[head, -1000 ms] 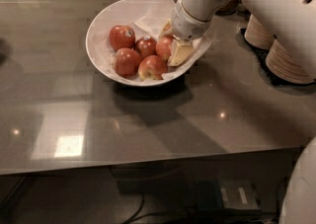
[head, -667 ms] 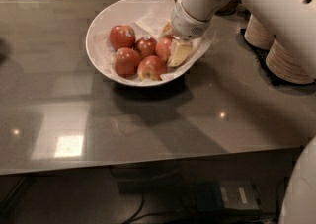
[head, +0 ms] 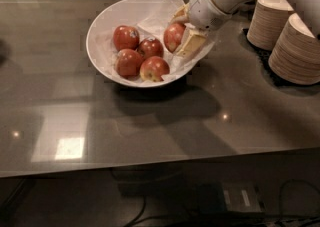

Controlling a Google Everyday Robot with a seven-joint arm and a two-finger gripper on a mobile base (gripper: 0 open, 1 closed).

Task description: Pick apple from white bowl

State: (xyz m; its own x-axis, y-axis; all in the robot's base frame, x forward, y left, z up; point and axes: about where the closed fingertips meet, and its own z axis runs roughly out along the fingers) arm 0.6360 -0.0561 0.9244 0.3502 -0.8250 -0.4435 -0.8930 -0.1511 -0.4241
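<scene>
The gripper [head: 181, 34], matt cream plastic by the look, sits in the glossy white bowl [head: 106, 17], its fingers [head: 192, 42] pinching the smooth-skinned apple [head: 172, 37] over crumpled paper [head: 159, 15].

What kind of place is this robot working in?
Probably a kitchen or break-room counter: a glossy grey countertop, a white bowl of apples, stacked beige bowls alongside. The gripper is in the bowl at the rightmost apple.
</scene>
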